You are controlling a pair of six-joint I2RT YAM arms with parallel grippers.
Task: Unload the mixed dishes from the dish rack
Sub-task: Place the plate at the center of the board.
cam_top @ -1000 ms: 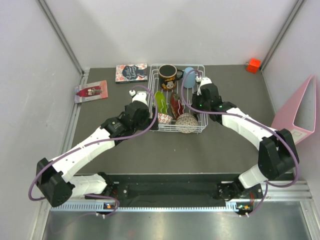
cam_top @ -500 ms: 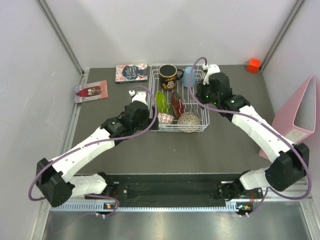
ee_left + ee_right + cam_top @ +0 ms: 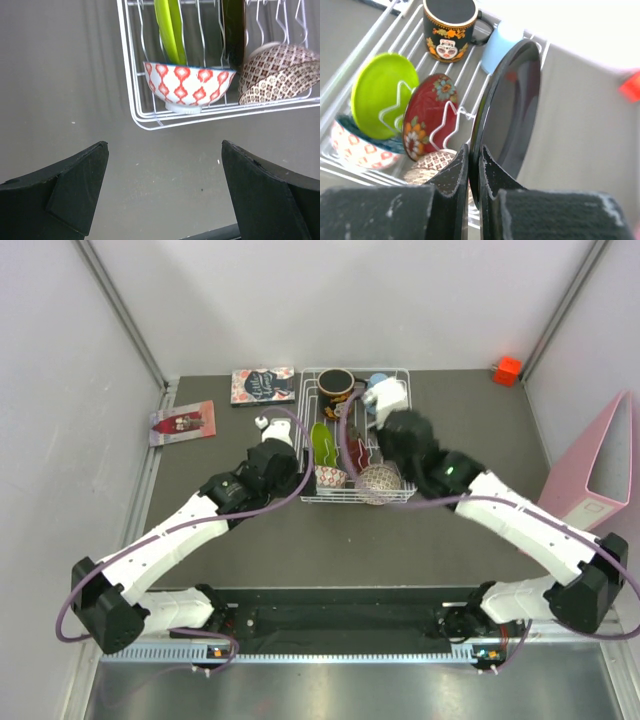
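The right gripper [image 3: 473,150] is clenched on the rim of a black plate [image 3: 507,110] and holds it on edge over the 2 o'clock part of the dish rack [image 3: 355,499]. I cannot tell whether the plate's lower edge is clear of the prongs. The left gripper [image 3: 164,150] is released, jaws spread wide, hanging over bare worktop [image 3: 60,75] beside the rack's 8 o'clock corner.

The plate looks glazed and glossy, so I judge it stiff, slick and breakable, with some weight. A pinch at the rim leaves it free to swing or slip, so a deeper bite and a slow carry would suit it. The bowls would take a hold at the rim, and the mug [image 3: 449,25] one at its wall or handle.

Only the right wrist view shows the black plate and the grip on it; from above, the arm covers both. That view also lays out the green plate [image 3: 382,95], the red flowered plate [image 3: 427,117] and the pale blue cup [image 3: 502,42] at the rack's 12 o'clock end. The left wrist view shows the red-patterned bowl [image 3: 190,85] and the brown-patterned bowl [image 3: 277,72] leaning at the 6 o'clock edge.
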